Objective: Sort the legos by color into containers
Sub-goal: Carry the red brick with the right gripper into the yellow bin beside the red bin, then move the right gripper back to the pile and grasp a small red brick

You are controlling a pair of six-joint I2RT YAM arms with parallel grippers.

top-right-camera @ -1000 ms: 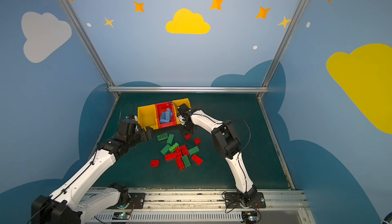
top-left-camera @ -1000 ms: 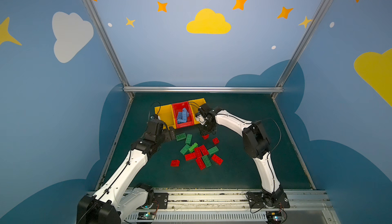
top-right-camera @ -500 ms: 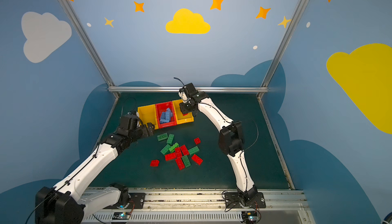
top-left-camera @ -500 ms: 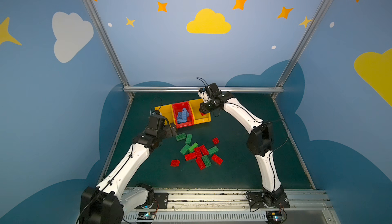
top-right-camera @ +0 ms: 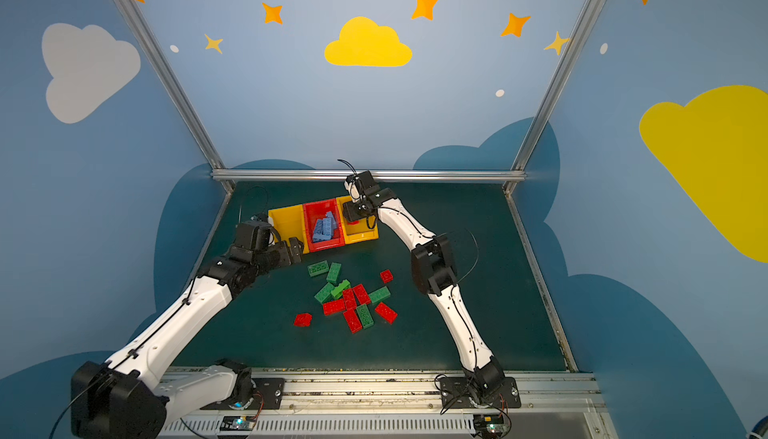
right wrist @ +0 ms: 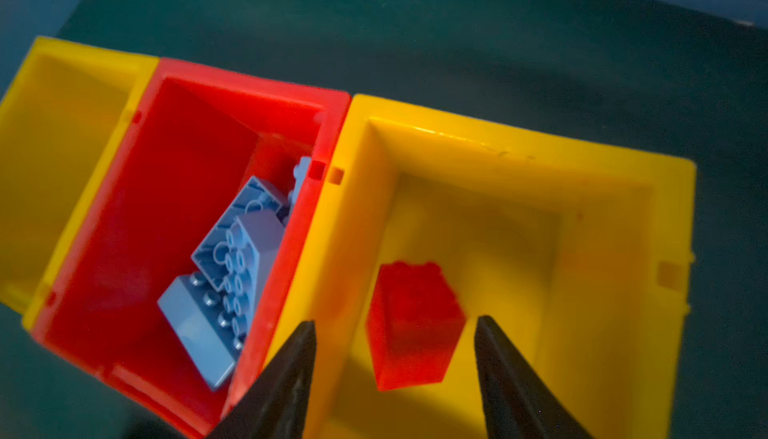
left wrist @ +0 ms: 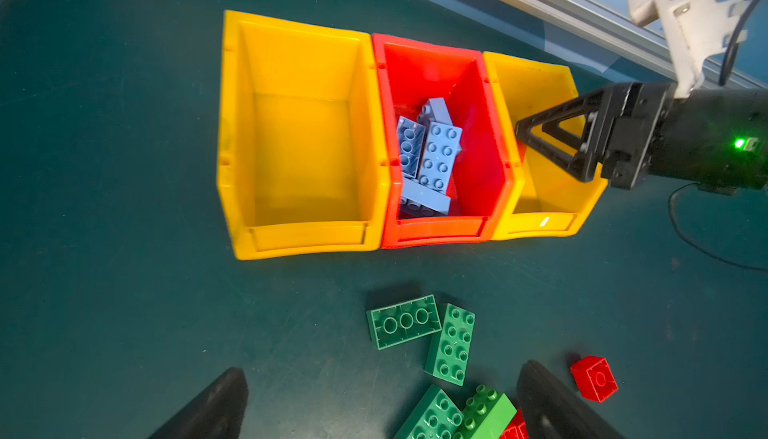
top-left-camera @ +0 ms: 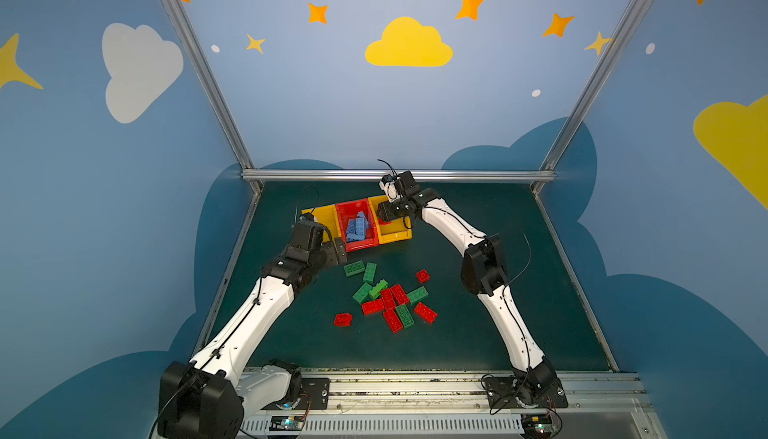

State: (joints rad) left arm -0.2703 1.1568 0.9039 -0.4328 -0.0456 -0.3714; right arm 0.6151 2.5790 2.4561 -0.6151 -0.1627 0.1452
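Containers (left wrist: 232,125): 3 joined open-top bins in a row on the dark green mat (top-left-camera: 478,333), near its far edge. The order is yellow, red (left wrist: 432,229), yellow (left wrist: 536,229).
- The red bin holds the light blue bricks (left wrist: 436,154), a tilted heap against its near end (at least 4; the lower ones are hidden).
- The yellow bin on my left side shows a bare floor.
- The yellow bin on my right has 1 small red brick (right wrist: 411,329) inside. It is blurred, so I cannot tell whether it rests on the floor.

Loose legos (top-left-camera: 386,300) lie mid-mat, in front of the bins. I count roughly 6 green and 7 red, mostly clustered and touching, with 2 red ones lying apart.

Right arm: elbow raised, forearm reaching toward the far rail, wrist tipped down over the right yellow bin. My right gripper (right wrist: 395,320) has its jaws partly apart. The red brick sits below, between the fingers, and is not pinched.

Left arm: stretched low and forward. My left gripper (left wrist: 382,368) is spread wide and holds nothing. It sits just beside the near corner of the left yellow bin, with 2 green bricks (left wrist: 405,320) on the mat ahead.
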